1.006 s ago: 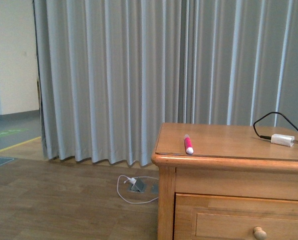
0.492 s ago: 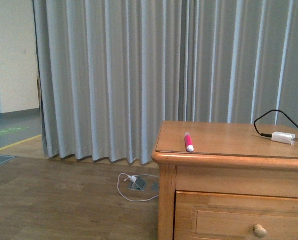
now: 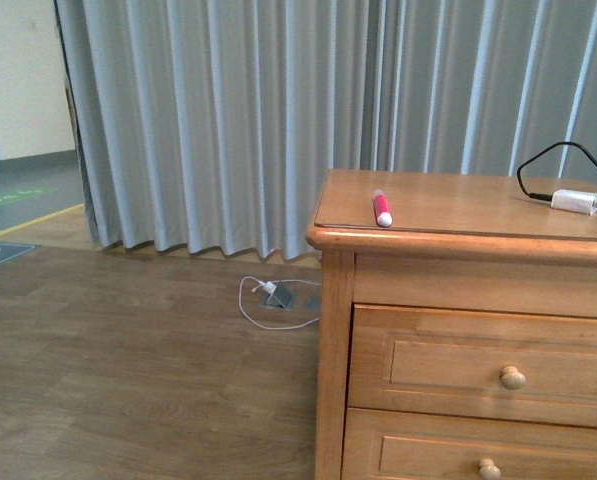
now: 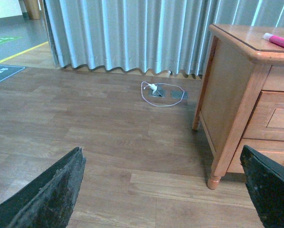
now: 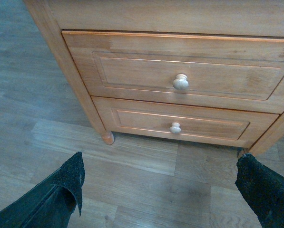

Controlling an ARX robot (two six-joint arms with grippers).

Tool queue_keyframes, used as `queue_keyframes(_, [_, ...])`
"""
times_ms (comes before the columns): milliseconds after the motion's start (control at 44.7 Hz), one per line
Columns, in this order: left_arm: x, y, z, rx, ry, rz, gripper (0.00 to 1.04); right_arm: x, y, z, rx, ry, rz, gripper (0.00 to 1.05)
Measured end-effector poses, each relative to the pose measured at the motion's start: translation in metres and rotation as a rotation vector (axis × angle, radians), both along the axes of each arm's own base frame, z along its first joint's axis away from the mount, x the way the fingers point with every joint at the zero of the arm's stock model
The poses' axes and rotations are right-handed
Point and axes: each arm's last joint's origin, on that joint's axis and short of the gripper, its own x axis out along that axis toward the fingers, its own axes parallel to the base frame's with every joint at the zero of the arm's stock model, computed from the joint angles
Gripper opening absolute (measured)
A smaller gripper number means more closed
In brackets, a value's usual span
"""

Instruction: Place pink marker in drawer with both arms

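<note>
Pink marker (image 3: 381, 209) awaits pickup while both grippers hang empty, fingers spread wide: the left gripper (image 4: 161, 156) over the floor (image 4: 99, 128) beside the cabinet (image 4: 227, 95), the right gripper (image 5: 158, 159) facing the drawer (image 5: 132, 71), which is shut. Compared with a second ago, the front view has dropped to take in both drawer fronts, suggesting an approach is under way. The marker lies unmoved near the cabinet top's front edge. Only the right wrist view shows the drawer's full front; only the front view shows the charger plug (image 3: 574, 201)
</note>
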Motion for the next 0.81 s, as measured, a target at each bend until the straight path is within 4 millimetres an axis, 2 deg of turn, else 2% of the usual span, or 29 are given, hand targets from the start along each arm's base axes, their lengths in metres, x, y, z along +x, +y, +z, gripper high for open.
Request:
queue_keyframes(179, [0.0,0.0,0.0,0.0,0.0,0.0,0.99,0.044,0.009,-0.013,-0.02,0.011,-0.02,0.96])
queue_keyframes(291, [0.0,0.0,0.0,0.0,0.0,0.0,0.99,0.079,0.015,-0.03,-0.027,0.026,-0.043,0.96])
queue_keyframes(403, [0.0,0.0,0.0,0.0,0.0,0.0,0.99,0.1,0.018,-0.04,-0.035,0.028,-0.059,0.96])
queue_keyframes(559, [0.0,0.0,0.0,0.0,0.0,0.0,0.99,0.139,0.023,-0.06,-0.045,0.031,-0.078,0.96])
queue_keyframes(805, [0.0,0.0,0.0,0.0,0.0,0.0,0.99,0.17,0.024,-0.08,-0.067,0.039,-0.096,0.96])
